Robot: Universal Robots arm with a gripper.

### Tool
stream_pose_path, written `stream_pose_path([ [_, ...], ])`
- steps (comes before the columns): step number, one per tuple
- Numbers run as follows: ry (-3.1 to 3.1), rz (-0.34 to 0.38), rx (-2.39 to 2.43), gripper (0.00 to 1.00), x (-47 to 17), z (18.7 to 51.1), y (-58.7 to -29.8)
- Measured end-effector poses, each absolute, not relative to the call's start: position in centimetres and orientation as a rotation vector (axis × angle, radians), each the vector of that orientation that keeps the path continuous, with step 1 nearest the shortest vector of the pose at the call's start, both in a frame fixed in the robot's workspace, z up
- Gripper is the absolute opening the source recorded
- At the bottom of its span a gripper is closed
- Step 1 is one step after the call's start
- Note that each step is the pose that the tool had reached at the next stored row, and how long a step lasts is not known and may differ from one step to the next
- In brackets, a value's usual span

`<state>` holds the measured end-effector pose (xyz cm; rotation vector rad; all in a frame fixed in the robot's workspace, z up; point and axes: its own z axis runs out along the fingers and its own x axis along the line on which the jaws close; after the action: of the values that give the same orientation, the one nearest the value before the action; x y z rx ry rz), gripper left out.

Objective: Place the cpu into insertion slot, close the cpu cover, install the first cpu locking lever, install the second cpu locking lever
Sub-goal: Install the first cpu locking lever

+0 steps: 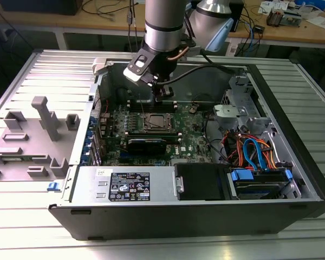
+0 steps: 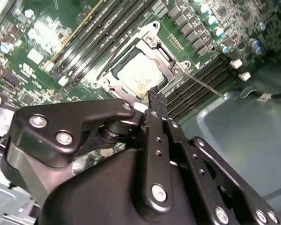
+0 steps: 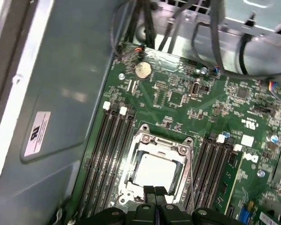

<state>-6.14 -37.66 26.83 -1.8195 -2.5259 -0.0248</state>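
Hand clenched empty, poised just beside cpu, cpu lying under lowered cpu cover

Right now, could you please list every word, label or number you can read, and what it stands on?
No text can be read.
power supply label: print too small to read.
case wall sticker: print too small to read.
cpu: top markings illegible.

One cpu, one cpu cover

Ribbed metal bench carries an open case mid-bench — grey holders toward the exterior view's left edge.
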Motion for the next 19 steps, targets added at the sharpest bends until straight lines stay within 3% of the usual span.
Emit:
stream_pose_path([
  [19, -2.679, -0.021, -1.583, 0.11, -6.18, 26.83, -37.52],
])
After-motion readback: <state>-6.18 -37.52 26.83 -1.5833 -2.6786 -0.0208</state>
